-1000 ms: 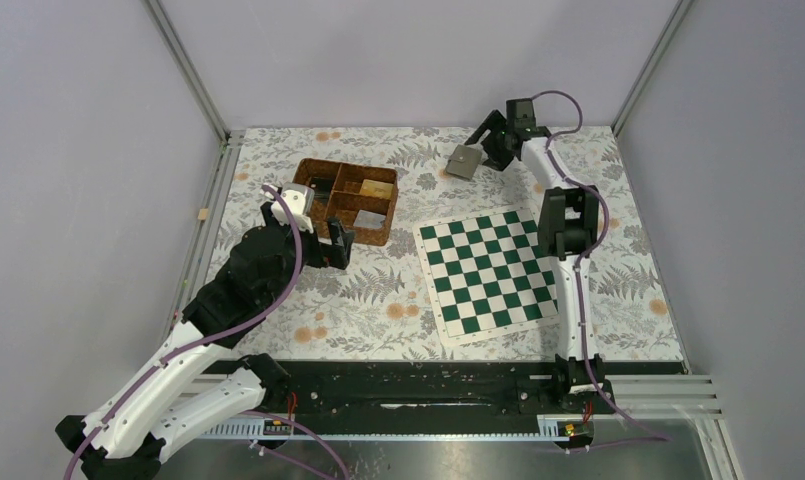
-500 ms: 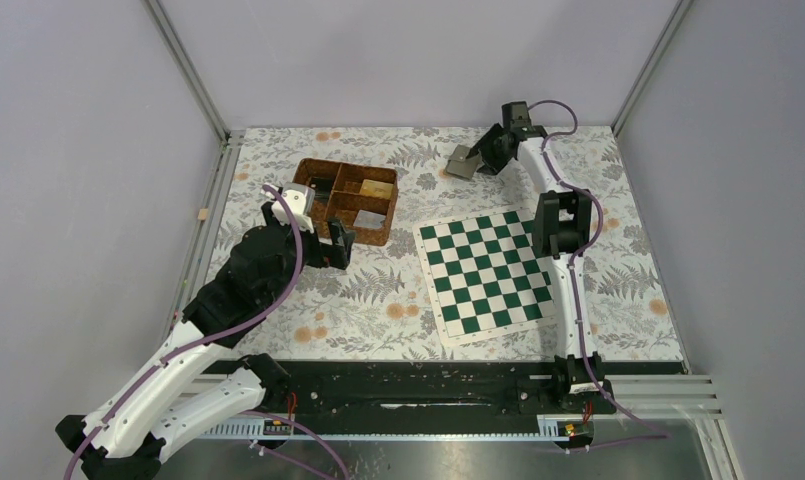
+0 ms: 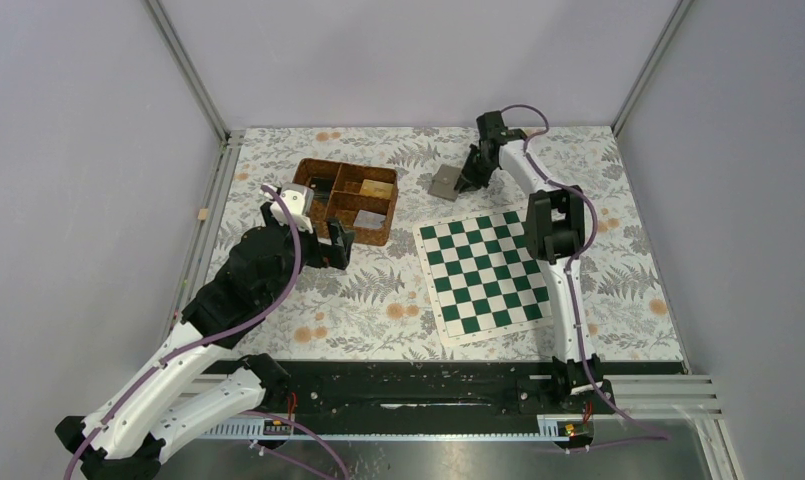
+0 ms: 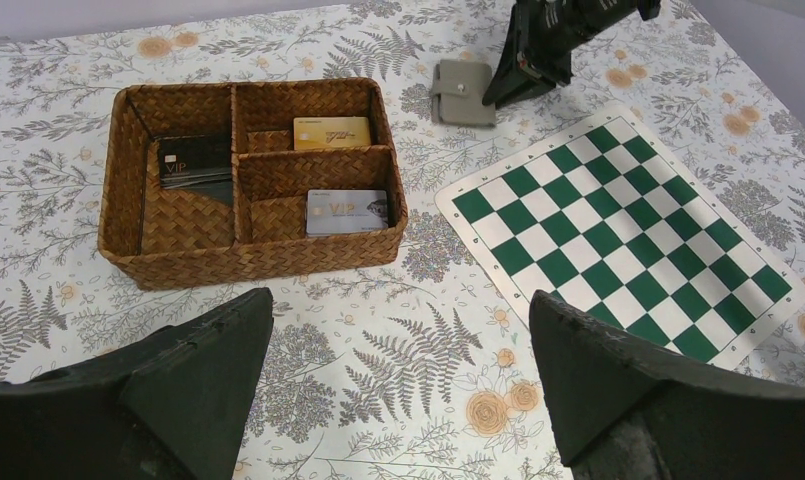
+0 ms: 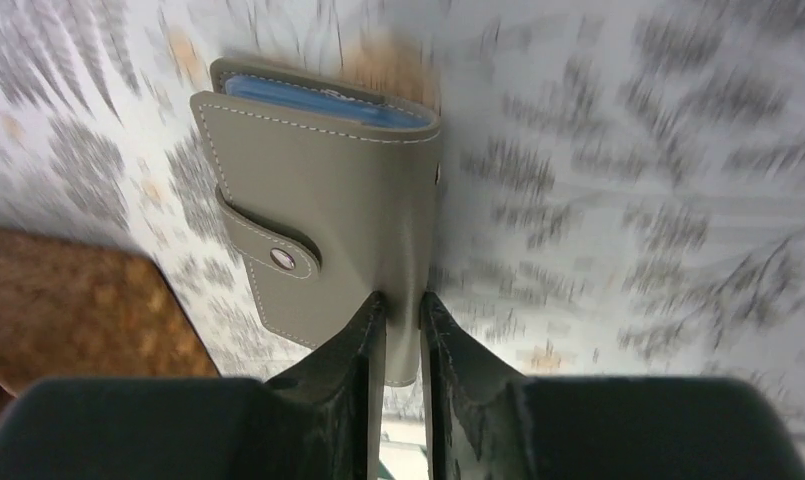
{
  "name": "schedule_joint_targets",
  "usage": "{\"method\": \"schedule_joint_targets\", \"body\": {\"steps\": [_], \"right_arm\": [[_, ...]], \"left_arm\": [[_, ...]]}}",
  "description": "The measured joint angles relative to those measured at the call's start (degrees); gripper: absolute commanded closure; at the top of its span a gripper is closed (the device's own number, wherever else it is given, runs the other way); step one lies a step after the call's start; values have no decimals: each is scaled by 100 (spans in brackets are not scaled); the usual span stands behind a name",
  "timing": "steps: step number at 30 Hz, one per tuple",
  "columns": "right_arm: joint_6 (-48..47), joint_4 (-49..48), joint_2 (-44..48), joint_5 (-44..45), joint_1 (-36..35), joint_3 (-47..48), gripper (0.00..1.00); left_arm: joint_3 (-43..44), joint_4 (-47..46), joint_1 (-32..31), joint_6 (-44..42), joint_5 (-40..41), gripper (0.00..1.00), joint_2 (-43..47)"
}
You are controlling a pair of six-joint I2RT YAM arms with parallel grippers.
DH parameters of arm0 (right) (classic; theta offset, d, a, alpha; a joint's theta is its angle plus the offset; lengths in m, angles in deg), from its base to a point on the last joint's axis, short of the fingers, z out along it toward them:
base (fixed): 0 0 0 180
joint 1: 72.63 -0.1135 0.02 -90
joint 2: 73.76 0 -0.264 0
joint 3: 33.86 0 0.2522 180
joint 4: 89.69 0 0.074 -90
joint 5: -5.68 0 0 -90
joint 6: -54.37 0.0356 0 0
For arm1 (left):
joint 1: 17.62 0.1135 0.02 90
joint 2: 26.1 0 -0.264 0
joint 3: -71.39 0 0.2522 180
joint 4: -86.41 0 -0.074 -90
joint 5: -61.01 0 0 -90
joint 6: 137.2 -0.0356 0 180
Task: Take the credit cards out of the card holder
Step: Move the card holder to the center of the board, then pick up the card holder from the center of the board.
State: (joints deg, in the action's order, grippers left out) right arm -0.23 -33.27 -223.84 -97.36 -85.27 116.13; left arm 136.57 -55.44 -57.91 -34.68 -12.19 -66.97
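Right gripper (image 5: 403, 305): jaws nearly closed, pinching one edge of the card holder (image 5: 318, 200) between the two fingertips. The holder's thickness is all that keeps them apart.

Card holder: grey outside, folded shut, with the strap across the front fastened by its snap (image 5: 283, 258). A light blue strip of the inside shows along the far edge. The holder extends forward from the fingertips, away from the wrist. In the top view it sits at the far side of the table, just left of the right gripper, between the wicker basket (image 3: 305, 171) and the far corner of the chessboard mat (image 3: 488, 275), touching neither. Whether its underside rests on the floral tablecloth (image 3: 378, 300) I cannot tell; the background in the right wrist view is blurred.

Left gripper (image 4: 400, 300): jaws wide apart, nothing between them. It hangs over the tablecloth just in front of the basket's near wall, well apart from the card holder.

Basket: compartments divided by wicker walls. A black VIP card (image 4: 193, 160) leans in the left compartment, a gold card (image 4: 332, 131) lies in the far right one, and a silver VIP card (image 4: 347, 211) lies in the near right one.
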Motion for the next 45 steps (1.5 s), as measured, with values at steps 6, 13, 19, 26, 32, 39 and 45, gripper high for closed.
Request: {"method": "schedule_joint_targets", "body": {"steps": [6,13,19,26,32,39,45], "right_arm": [[-223,-385,1235,0,-212,-2083,63],[-361,-789,1521,22,-101,-2387,19],[-376,-498,1519,450,-247,-1939,4],[-181,-37,1467,1228,-721,-1189,1],[15,546,973,1775,-1023,-481,1],[120,979,577,2092,-1099,-448,4],[144,977,551,2100,-1113,-470,9]], "left_arm": [[0,4,0,2,0,2,26],[0,2,0,20,-2,2,26],[0,2,0,57,-4,2,26],[0,2,0,87,-37,2,26],[0,2,0,103,-96,2,31],[0,4,0,105,-181,2,63],[0,4,0,107,-212,2,127]]}}
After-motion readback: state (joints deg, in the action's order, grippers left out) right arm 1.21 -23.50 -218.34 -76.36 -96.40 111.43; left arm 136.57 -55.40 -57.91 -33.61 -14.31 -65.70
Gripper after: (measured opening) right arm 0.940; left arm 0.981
